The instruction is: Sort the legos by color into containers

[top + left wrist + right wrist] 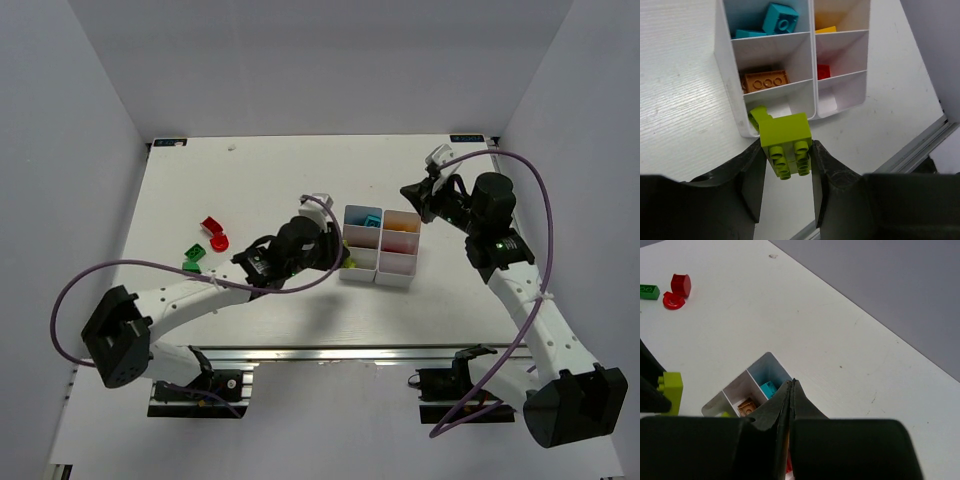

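Left gripper: the left gripper (787,151) is clamped on a lime green studded plastic brick (785,131), studs pointing back toward the wrist, hanging just over the near edge of the white plastic block of six bins (730,75).
Near-left bin: a curved lime green piece (759,118) already lies in it, directly under the held brick.
Loose pieces: two dark green pieces (192,258) and two red pieces (213,232) lie on the white worktop (270,180), well to the left of the bins.
Middle bins: a tan-orange flat brick (765,80) on the left, a red brick (823,71) on the right.
Far bins: cyan bricks (780,17) on the left, a yellow brick (826,30) on the right.
Right gripper: the right gripper (791,390) hovers above the far side of the block, fingers pressed together with nothing between them.
Step in hand: placing the lime brick with its colour.
Next move: a slight advance so the brick clears the near wall, then release; afterwards the loose red and green pieces need collecting.
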{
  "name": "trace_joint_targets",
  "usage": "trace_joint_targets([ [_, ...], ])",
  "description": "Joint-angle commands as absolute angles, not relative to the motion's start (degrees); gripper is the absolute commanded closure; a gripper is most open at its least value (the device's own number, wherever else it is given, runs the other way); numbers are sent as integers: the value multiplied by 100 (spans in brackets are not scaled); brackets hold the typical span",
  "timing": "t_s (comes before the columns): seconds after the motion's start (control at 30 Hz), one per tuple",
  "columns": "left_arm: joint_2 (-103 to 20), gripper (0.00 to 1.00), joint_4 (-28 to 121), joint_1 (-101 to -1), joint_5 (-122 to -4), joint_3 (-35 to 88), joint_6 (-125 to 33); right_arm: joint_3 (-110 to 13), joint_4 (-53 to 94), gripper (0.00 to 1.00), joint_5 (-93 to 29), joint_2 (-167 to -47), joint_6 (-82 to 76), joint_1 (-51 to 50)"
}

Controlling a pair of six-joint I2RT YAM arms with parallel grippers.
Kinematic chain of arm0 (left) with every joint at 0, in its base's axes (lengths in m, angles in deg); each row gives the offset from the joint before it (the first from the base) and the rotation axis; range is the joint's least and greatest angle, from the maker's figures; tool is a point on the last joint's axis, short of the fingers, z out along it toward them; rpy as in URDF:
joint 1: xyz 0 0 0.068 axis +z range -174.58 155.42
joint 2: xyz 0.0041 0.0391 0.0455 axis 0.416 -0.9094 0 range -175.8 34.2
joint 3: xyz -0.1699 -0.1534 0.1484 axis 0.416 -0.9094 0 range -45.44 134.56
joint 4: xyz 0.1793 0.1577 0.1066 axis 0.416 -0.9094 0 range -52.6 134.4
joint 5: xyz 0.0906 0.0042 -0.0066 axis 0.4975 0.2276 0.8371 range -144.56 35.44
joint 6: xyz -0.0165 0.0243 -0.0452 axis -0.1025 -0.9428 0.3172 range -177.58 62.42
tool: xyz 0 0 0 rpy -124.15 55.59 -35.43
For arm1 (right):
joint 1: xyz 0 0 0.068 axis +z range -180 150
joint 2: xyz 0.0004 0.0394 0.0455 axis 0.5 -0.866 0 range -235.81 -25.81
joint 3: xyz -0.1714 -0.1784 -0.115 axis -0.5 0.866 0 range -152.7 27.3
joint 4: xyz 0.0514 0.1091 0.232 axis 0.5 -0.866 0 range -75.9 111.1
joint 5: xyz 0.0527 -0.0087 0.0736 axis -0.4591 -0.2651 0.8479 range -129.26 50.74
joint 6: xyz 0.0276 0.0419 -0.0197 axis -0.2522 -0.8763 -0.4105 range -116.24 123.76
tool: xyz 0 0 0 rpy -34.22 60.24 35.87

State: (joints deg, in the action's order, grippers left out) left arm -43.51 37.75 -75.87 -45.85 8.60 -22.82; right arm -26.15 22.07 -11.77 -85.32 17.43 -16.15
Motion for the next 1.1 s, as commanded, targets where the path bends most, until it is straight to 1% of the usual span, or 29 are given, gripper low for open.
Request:
trace_joint_targets([
  [0.0, -4506, 100, 4361, -7810, -3953, 1089, -2919, -2570, 2444, 100, -1395, -8382, 1624, -1646],
  [0.3, -5192, 99, 4730, -8021, -3515, 1265, -3165, -2447, 2286, 100, -1439, -8206, 1677, -1655],
  [0.5, -5535, 98, 4862, -8188, -3285, 1468, -3332, -2429, 2233, 98, -1395, -8198, 1694, -1646],
  [0.67, -5702, 91, 4888, -8250, -3136, 1547, -3438, -2412, 2215, 97, -1342, -8206, 1694, -1647],
  [0.7, -5746, 88, 4880, -8267, -3110, 1564, -3490, -2412, 2215, 97, -1333, -8224, 1694, -1646],
  [0.83, -5887, 82, 4871, -8294, -2987, 1652, -3605, -2420, 2215, 96, -1307, -8233, 1694, -1655],
  [0.9, -5966, 76, 4862, -8294, -2890, 1705, -3666, -2420, 2207, 95, -1298, -8224, 1694, -1646],
  [0.97, -6045, 73, 4836, -8294, -2863, 1757, -3701, -2403, 2198, 94, -1280, -8215, 1694, -1655],
  [1.07, -6107, 63, 4792, -8303, -2837, 1802, -3719, -2403, 2189, 92, -1280, -8198, 1694, -1655],
])
